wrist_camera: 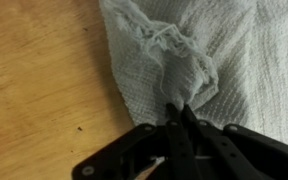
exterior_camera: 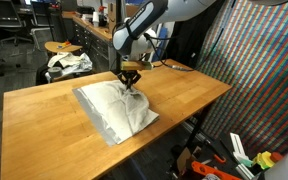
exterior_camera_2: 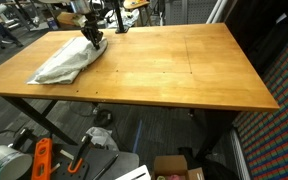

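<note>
Gripper: the black two-finger gripper (wrist_camera: pixel 180 112) is down on the cloth with its jaws drawn almost fully together, pinching a raised, bunched ridge of fabric between the fingertips (wrist_camera: pixel 172 122).
Arm: the white and black robot arm (exterior_camera: pixel 152 20) reaches in over the far side of the table, with the wrist pointing straight down.
Cloth: the pale grey-white, waffle-textured rectangular cloth (exterior_camera: pixel 114 112) lies on the tabletop, mostly flat with soft creases. It is gathered into wrinkles where the gripper has it.
Grip spot: in both exterior views the pinch sits at the cloth's far end. In the wrist view it is just inside the cloth's edge, with bare wood beside it.
Table: the light-brown wooden table (exterior_camera_2: pixel 184 70) on dark metal legs carries the cloth near one end. The cloth lies wholly on the top.
Behind the table: a round wooden stool (exterior_camera: pixel 56 47) stands near a crumpled white bundle.
Side: a wall of small multicoloured squares (exterior_camera: pixel 269 60) stands next to the table.
In front: orange-handled tools (exterior_camera_2: pixel 41 160) and an open cardboard box (exterior_camera_2: pixel 179 168) lie beyond the table's near edge.
</note>
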Controlling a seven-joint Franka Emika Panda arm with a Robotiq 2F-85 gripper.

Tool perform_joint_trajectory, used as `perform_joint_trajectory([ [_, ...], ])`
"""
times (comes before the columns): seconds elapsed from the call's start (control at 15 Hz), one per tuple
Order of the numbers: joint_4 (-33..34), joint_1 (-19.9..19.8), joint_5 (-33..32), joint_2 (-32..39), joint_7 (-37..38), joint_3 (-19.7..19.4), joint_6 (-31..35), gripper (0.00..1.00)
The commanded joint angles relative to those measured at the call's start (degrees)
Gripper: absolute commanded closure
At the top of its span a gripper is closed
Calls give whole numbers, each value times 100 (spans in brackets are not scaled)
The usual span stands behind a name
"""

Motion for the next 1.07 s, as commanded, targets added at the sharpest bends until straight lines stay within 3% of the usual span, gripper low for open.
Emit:
perform_joint_trajectory([
  [0.0, 193, 43, -21, 31, 179, -89, -4, 93],
  [0.4, 607, -78, -50, 171, 73, -151, -348, 93],
  [0.47, 689, -104, -42, 208, 66, -159, -435, 88],
  [0.53, 767, -132, -29, 243, 63, -165, -505, 67],
  [0.73, 932, -230, 38, 299, -19, -134, -713, 57],
  [1.0, 833, -345, 129, 149, -346, -33, -770, 26],
])
